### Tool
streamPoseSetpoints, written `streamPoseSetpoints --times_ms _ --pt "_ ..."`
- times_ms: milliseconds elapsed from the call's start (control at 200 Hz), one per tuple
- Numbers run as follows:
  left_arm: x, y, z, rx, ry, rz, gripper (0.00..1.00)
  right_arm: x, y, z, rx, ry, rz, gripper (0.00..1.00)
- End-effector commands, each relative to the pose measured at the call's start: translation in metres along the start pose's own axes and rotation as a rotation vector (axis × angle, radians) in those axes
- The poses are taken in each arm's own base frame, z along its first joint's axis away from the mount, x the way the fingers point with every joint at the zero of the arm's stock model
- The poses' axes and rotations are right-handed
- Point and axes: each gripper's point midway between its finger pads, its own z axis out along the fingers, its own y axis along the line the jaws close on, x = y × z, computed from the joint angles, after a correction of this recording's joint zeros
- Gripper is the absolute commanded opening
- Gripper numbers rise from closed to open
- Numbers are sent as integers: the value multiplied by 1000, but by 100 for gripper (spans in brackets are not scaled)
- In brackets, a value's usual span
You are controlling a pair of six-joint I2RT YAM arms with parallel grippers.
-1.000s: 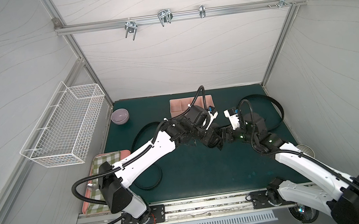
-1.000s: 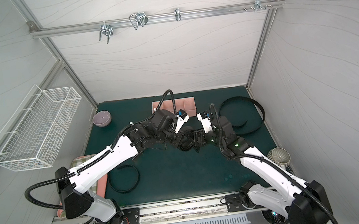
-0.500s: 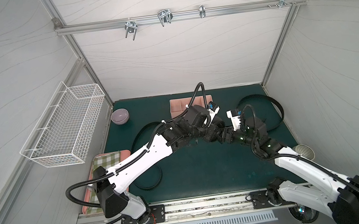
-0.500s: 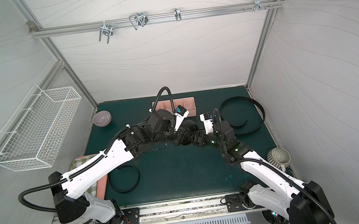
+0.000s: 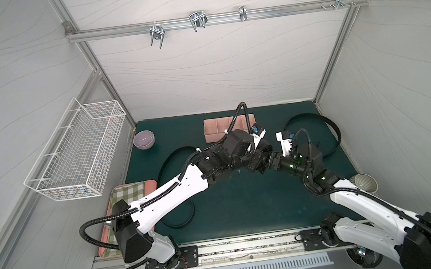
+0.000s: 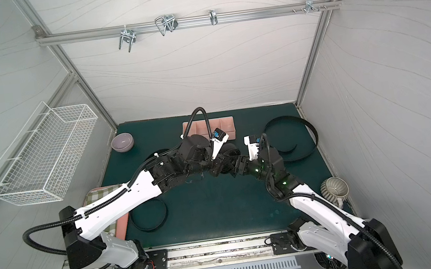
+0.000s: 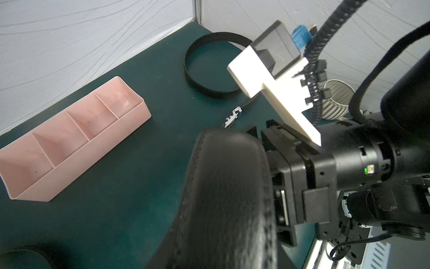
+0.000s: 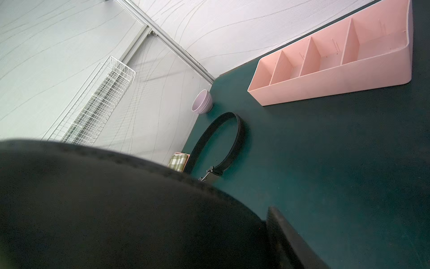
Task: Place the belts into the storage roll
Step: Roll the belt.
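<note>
In both top views the left gripper (image 5: 257, 162) and right gripper (image 6: 238, 166) stood tip to tip at a coiled belt (image 5: 265, 144), near the storage roll (image 5: 214, 132).

In the left wrist view the left gripper held the coiled belt. The right fingers (image 7: 277, 135) were spread either side of it, and I could not tell if they touched it.

In the right wrist view a loose belt (image 8: 239, 132) lay apart from the storage roll.

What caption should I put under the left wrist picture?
A coiled belt looms up close; the empty storage roll waits beyond.
</note>
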Motion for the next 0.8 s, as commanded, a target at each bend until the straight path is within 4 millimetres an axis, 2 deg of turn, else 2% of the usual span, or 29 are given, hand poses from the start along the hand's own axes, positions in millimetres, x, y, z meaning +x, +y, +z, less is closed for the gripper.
streamPoseSetpoints --times_ms 0,420,515,615,795 --pt "-42 -3 -21 5 -175 -12 0 -5 18 -2 -69 -10 30 58" --pt "-38 1 -16 -43 -210 -10 0 5 33 3 -110 23 80 40" --pt "-36 1 -14 -45 -213 -7 0 4 31 2 -97 19 86 30" --pt "-32 -1 -13 -40 -214 -4 0 3 30 1 -85 13 87 28" --pt "-18 -3 -7 -38 -198 -15 0 2 31 2 -86 13 81 16"
